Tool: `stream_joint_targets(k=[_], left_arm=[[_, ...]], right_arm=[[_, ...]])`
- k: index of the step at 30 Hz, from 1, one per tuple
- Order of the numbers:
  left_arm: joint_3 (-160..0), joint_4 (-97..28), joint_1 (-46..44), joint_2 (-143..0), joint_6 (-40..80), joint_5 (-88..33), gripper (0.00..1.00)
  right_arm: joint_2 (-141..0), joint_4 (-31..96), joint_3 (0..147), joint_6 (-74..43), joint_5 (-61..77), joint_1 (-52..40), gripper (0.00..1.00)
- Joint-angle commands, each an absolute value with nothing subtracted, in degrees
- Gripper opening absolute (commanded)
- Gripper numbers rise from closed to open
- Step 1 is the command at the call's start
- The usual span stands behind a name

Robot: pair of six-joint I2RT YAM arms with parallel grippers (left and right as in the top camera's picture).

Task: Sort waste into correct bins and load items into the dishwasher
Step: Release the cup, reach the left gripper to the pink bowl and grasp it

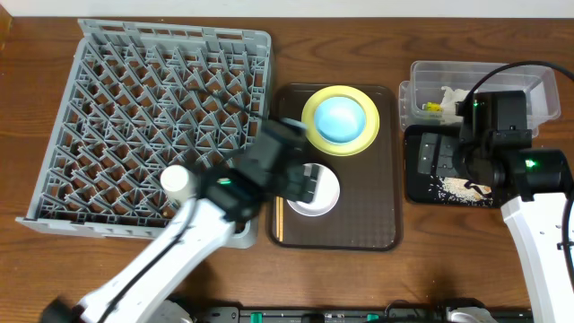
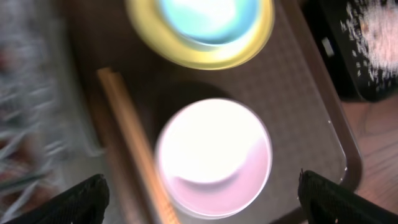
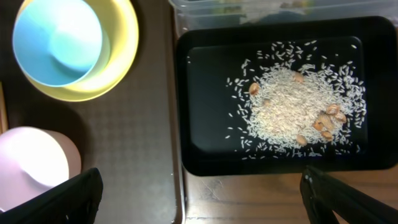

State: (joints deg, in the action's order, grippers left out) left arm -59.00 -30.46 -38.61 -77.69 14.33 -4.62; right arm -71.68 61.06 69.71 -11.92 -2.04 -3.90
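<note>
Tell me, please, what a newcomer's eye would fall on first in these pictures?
The light blue bowl sitting on the yellow plate stands out at the far end of the brown tray, with the pinkish-white bowl just nearer. To the right, a pale heap of rice scraps lies in the black tray. The big grey rack fills the left side, with a small white cup near its front edge.

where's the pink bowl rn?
Overhead view: pinkish-white bowl sits on the near half of the brown serving tray, below the yellow plate holding the light blue bowl, chopsticks at its left.
</note>
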Motion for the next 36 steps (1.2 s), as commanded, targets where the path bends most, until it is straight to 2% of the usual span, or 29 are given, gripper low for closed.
stream_joint_targets(k=[1,5,9,13,16,18,21,25,27,36], left_arm=[[-60.0,-27.0,-43.7,-83.9,13.8,-2.3,0.97],[-60.0,-24.2,-48.0,-90.8,13.8,-2.3,0.97],[-60.0,-23.4,-49.9,-96.0,13.8,-2.3,0.92],[-60.0,-23.4,-50.3,-99.6,13.8,-2.7,0.69],[-60.0,-23.4,-50.5,-100.9,13.8,-4.3,0.61],[-60.0,-23.4,-50.6,-101.1,13.8,-4.3,0.5],[-60.0,-23.4,-50.6,-101.1,13.8,-4.3,0.27],[-60.0,-23.4,-50.6,-100.9,13.8,-5.1,0.18],[-60.0,-23.4,-50.6,-100.3,13.8,-5.4,0.07],[-65.6,-30.7,-48.8,-88.5,13.5,-5.4,0.06]], right_arm=[[-71.2,61.6,70.4,-13.2,-3.4,-3.6,0.99],[-71.2,61.6,70.4,-13.2,-3.4,-3.6,0.99],[-71.2,61.6,70.4,-13.2,-3.4,-3.6,0.99],[-71.2,61.6,70.4,-13.2,-3.4,-3.6,0.99],[-71.2,61.6,70.4,-13.2,-3.4,-3.6,0.99],[-71.2,61.6,70.4,-13.2,-3.4,-3.6,0.99],[-71.2,61.6,70.4,-13.2,-3.4,-3.6,0.99],[-71.2,61.6,70.4,-13.2,-3.4,-3.6,0.99],[-71.2,61.6,70.4,-13.2,-3.4,-3.6,0.99],[-71.2,61.6,70.4,-13.2,-3.4,-3.6,0.99]])
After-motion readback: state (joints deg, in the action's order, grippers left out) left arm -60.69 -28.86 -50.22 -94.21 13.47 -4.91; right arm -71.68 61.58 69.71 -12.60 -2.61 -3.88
